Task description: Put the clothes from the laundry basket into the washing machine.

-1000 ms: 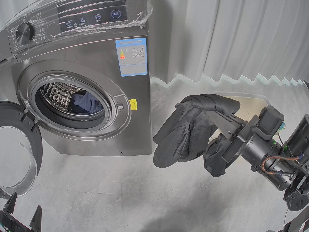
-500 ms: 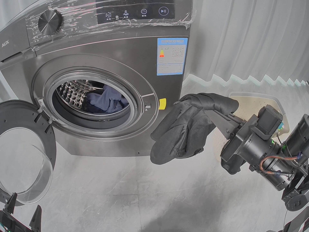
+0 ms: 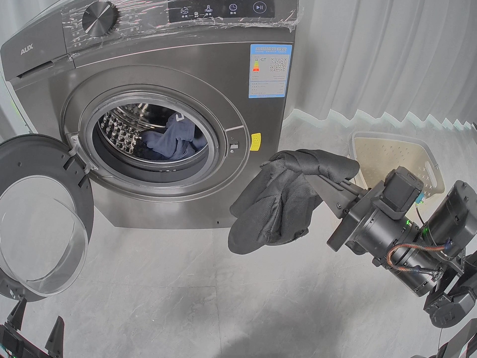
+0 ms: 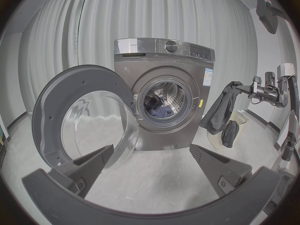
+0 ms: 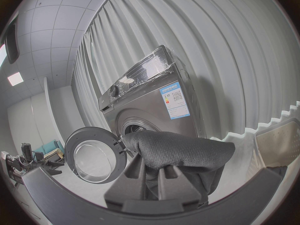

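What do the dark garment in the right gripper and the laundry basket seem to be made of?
Dark garment: probably soft knit or mesh fabric, matte; fine dotted texture, limp folds.
Laundry basket: likely rigid plastic, cream, smooth; rows of small holes.
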